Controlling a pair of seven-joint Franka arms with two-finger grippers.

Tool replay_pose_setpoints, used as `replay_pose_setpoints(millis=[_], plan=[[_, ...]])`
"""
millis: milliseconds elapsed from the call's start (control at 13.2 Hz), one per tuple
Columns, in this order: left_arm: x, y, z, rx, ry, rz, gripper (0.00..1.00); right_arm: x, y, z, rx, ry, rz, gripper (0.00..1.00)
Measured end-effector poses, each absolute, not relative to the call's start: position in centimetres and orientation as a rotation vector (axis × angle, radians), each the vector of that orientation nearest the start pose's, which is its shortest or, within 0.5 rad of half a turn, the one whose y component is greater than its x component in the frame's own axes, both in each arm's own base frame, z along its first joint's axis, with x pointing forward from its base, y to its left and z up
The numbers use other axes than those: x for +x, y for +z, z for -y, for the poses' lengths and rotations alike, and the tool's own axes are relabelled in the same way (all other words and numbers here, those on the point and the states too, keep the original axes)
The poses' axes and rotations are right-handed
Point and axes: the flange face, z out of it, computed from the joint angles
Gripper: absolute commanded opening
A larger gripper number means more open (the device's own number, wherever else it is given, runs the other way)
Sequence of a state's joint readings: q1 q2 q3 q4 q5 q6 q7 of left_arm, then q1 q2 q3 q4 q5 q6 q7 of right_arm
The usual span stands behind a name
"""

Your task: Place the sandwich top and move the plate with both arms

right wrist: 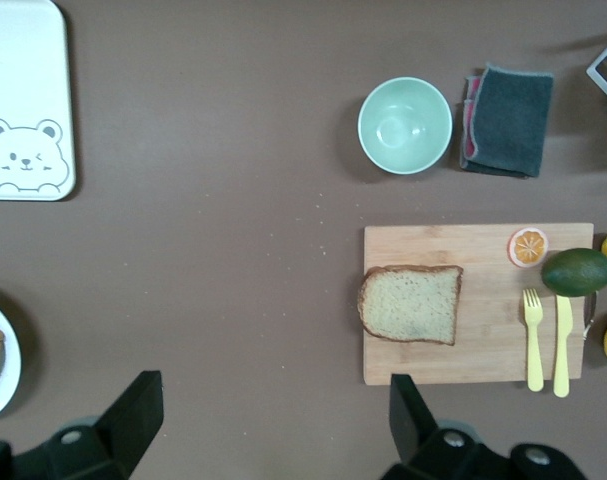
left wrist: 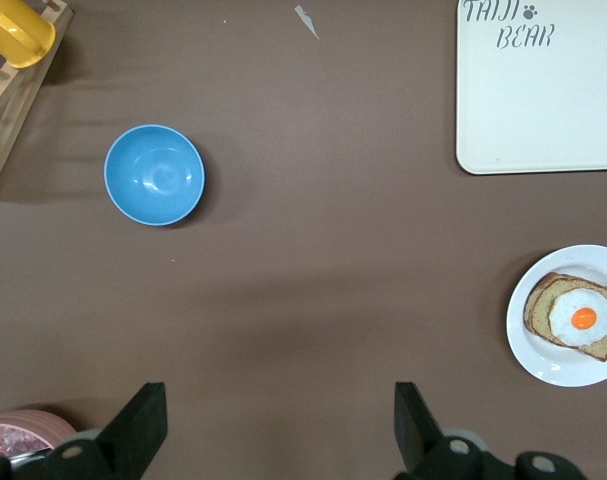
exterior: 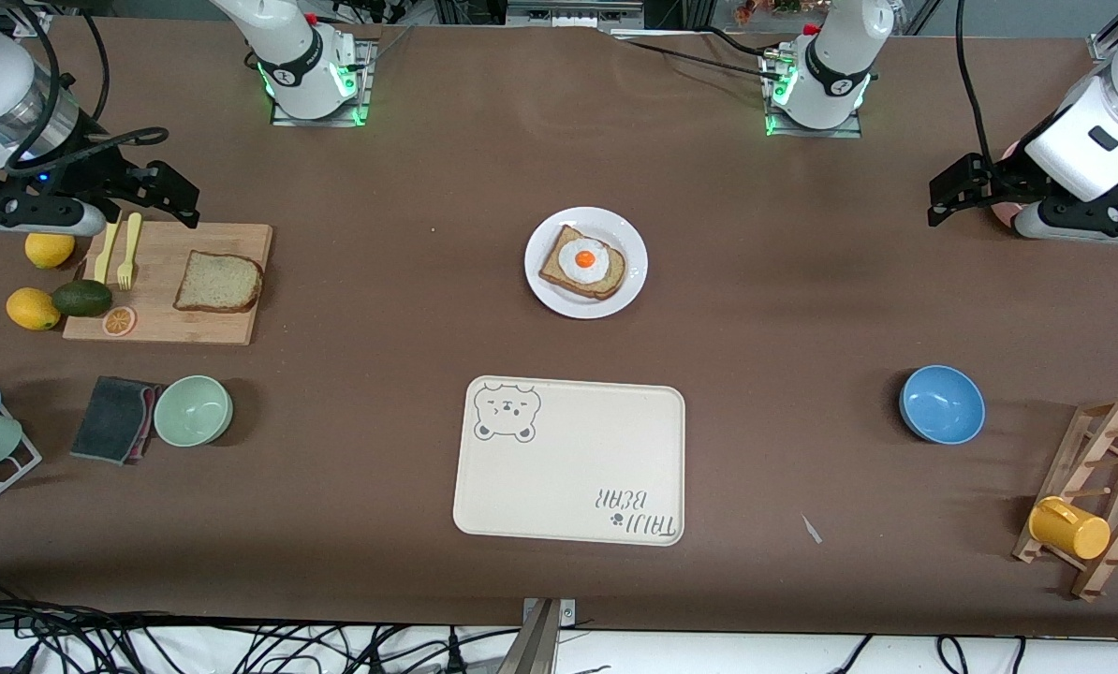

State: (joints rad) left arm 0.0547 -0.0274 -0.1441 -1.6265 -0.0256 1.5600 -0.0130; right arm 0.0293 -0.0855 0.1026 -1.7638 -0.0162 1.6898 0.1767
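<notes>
Both hands are hanging open: the right hand over the cutting board where the sandwich top is lying ready; the left hand is waiting, well apart from the plate mid-bench.

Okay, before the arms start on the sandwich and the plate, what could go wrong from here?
The sandwich top lies flat on the cutting board, so the open right pincer may struggle to get under it. The fried egg could slide when the top lands. The plate is low-rimmed; uneven lifting might tilt it.
</notes>
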Motion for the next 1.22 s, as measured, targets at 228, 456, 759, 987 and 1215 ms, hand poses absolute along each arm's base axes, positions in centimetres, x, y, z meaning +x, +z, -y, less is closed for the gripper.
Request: replay_pose_setpoints(millis=[228,456,759,987,1215], plan=[[54.28,60.93,5.23,-3.159,0.073,-0.120,1.00,52.99,59.09,-7.23,-3.163,-0.028,-0.065,1.00],[54.36,60.77,5.22,-3.159,0.077,-0.120,1.00,52.94,59.11,-7.25,-3.142,-0.018,-0.073,1.00],[54.37,60.77,5.22,-3.159,0.077,-0.120,1.00,52.71,59.45,-6.29,-3.113,0.024,-0.110,1.00],[54.37,60.76,5.22,-3.159,0.077,-0.120,1.00,52.63,59.58,-6.30,-3.114,0.030,-0.110,1.00],[54.37,60.75,5.22,-3.159,0.078,-0.120,1.00,52.56,59.34,-6.44,-3.124,0.048,-0.101,1.00]])
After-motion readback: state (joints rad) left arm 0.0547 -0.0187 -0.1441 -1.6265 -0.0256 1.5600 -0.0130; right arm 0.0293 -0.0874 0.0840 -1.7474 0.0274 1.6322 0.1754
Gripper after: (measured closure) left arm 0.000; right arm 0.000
